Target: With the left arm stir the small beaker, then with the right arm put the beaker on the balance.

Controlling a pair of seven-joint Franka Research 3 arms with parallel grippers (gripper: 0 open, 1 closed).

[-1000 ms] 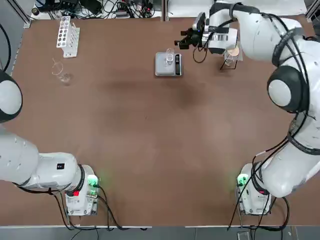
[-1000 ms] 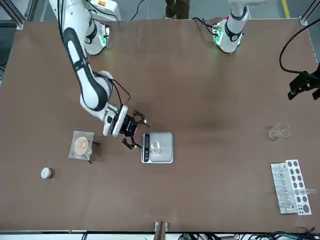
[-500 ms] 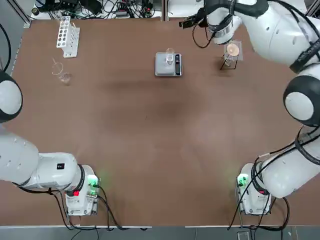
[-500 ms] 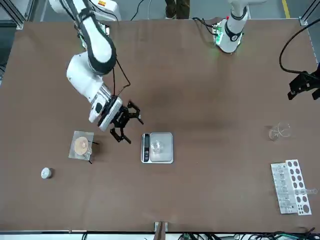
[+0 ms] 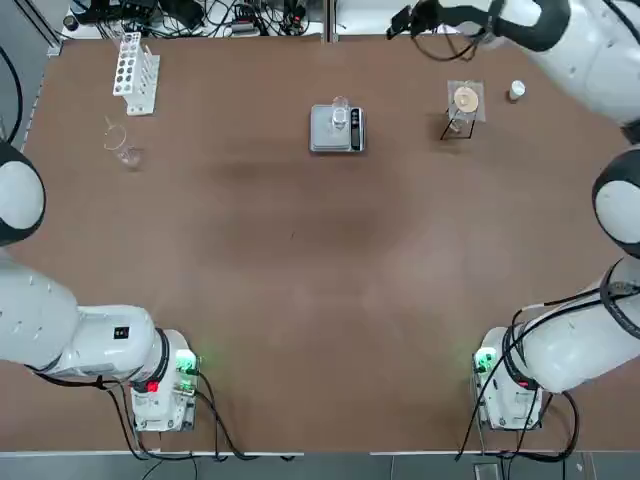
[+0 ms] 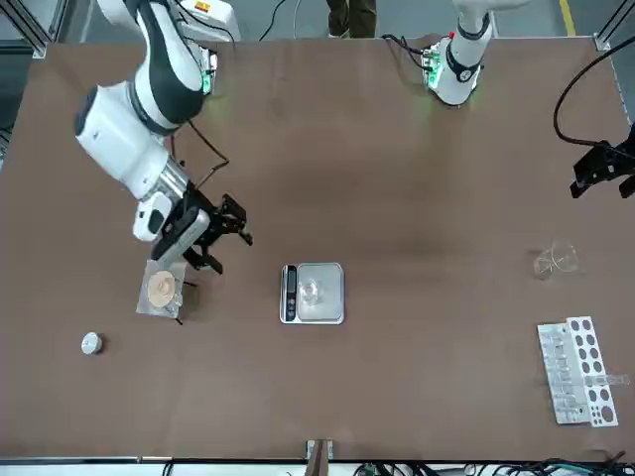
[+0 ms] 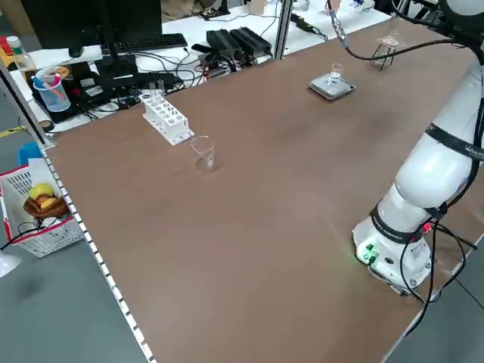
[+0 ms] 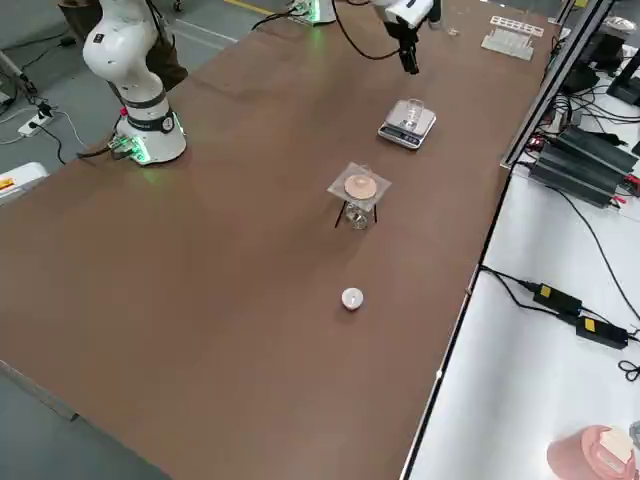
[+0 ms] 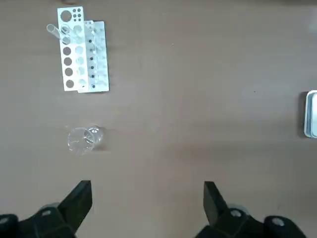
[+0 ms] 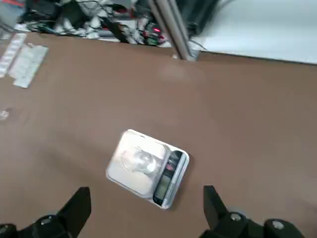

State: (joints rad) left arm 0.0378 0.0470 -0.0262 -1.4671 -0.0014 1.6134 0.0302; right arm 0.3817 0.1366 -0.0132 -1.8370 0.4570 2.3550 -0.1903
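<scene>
The tiny clear glass beaker (image 6: 312,291) stands on the flat silver-grey square balance (image 6: 316,294), mid-desk near the far edge. The right hand (image 6: 212,235), fingers apart and empty, hangs above the brown desk (image 6: 397,198) beside the small stand with the orange disc (image 6: 162,289). Any retreat should rise clear of that stand. The left hand (image 9: 147,208), fingers apart, hovers over open desk near a white test-tube rack (image 9: 81,49).

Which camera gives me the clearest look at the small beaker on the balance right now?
The right wrist view: the small beaker stands on the balance pan, close up between the open right pincer fingers. Top and front views show it tiny; the side views show it distant; the left wrist view catches only the balance's edge.
</scene>
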